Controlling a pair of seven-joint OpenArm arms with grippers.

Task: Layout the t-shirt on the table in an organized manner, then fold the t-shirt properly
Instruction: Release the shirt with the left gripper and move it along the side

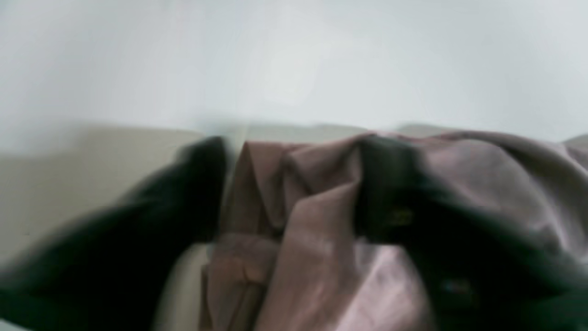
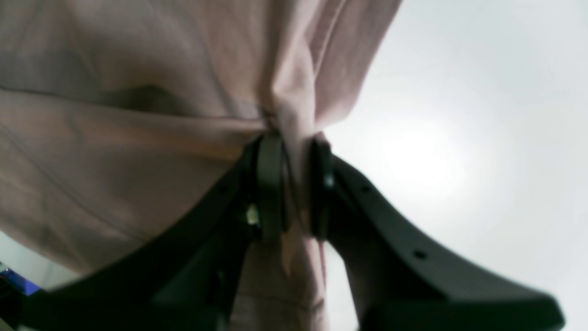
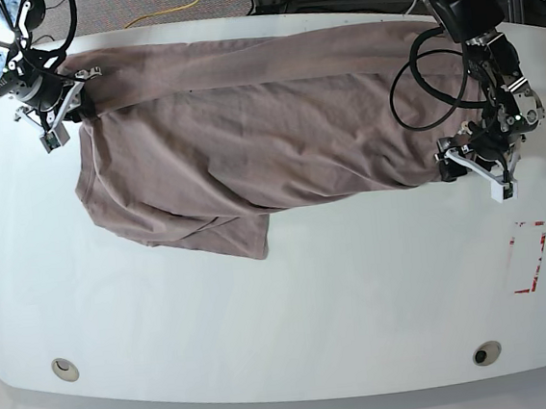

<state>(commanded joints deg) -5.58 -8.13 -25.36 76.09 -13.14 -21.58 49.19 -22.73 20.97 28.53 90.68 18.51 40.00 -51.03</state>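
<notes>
Bench [image 3: 293, 309]: wide, glossy white, with two round holes along its near edge and a red tape mark [image 3: 528, 257] toward one end.

T-shirt [image 3: 267, 137]: mauve-brown, lying across the far half of the bench, pulled long between the two arms. Its far edge runs fairly straight; the near side sags in wrinkles, and a flap [image 3: 227, 230] is doubled under or over at the near edge. Not yet flat.

Right hand [image 2: 294, 184]: clenched on a bunched pinch of cloth, fabric squeezed between the two pads in the right wrist view. It sits at one end of the shirt, near the bench's far corner.

Left hand [image 3: 470, 158]: at the opposite end of the shirt. The left wrist view is blurred; cloth lies between and over the dark fingers [image 1: 390, 184], but whether they grip it cannot be told.

Step in hand, as judged: laying out, not folding. The next move likely calls for even tension between both ends, then freeing the doubled flap and smoothing the near side before any fold begins.
</notes>
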